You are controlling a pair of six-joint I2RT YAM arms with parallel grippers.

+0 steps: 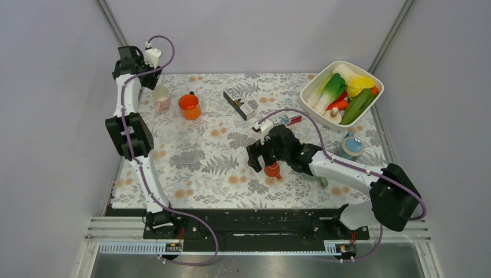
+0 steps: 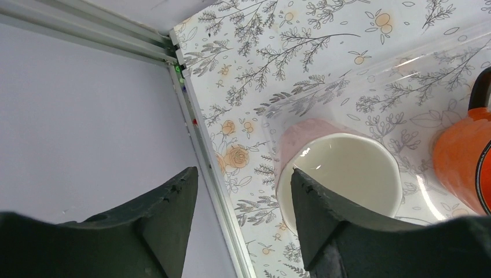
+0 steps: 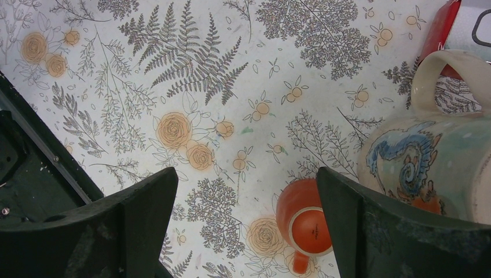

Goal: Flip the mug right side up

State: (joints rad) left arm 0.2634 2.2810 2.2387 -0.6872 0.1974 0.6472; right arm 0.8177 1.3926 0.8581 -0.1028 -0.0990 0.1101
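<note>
Top external: fixed high and behind my bases, tilted down and forward. It is the far view and takes in the whole table (image 1: 197, 168), both arms and the side walls.

Left wrist: close over the table's far-left corner, looking steeply down. My left fingers (image 2: 162, 226) fill its bottom edge. With the top view it shares the pink mug (image 2: 339, 174) and the edge of the large orange mug (image 2: 463, 156).

Right wrist: close above mid-table, looking down between my right fingers (image 3: 139, 226). With the top view it shares the small orange mug (image 3: 310, 229) and a red item (image 3: 440, 29).

The two wrist views cover separate patches of the table.
</note>
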